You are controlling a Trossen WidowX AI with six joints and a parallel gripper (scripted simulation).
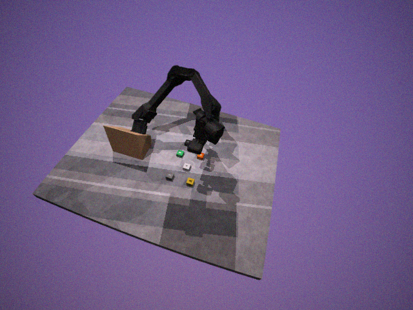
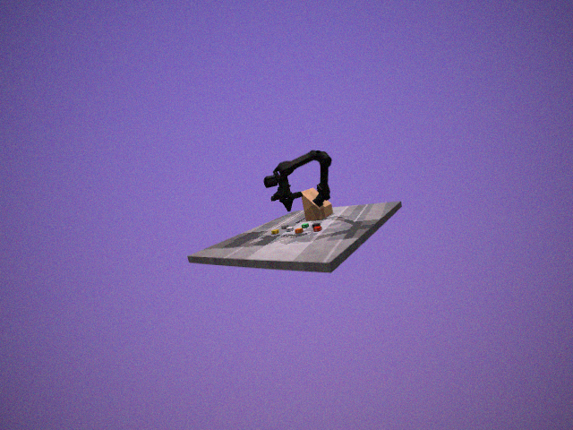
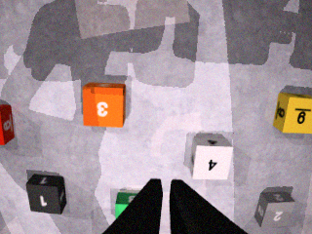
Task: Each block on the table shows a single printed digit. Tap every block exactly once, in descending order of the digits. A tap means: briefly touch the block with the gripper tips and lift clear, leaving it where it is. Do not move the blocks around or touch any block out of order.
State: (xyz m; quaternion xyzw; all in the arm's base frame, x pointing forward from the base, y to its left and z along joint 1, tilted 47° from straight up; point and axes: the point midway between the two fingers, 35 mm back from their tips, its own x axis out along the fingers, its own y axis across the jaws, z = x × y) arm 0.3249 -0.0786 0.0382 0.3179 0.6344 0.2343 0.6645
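Note:
My gripper [image 2: 289,210] [image 3: 164,189] is shut and empty, raised above the blocks; the top view hides its tips. In the wrist view the white 4 block [image 3: 212,161] [image 1: 186,166] is just right of the tips. The green block [image 3: 124,207] [image 1: 180,153] is partly behind the left finger, its digit unclear. The orange 3 block [image 3: 103,109] [image 1: 200,155] is upper left, the black 1 block [image 3: 45,195] [image 2: 316,225] lower left. The yellow block [image 3: 297,114] [image 1: 190,181] shows an underlined 6, upside down. The grey 2 block [image 3: 275,211] [image 1: 170,176] is lower right. The red block [image 3: 5,124] [image 2: 317,228] is cut off, digit unclear.
A wooden wedge-shaped block [image 1: 128,143] [image 2: 312,205] stands beside the arm's base. The blocks lie apart from each other on the grey patterned table [image 1: 133,220] [image 2: 273,252]. Dark arm shadows fall across the table.

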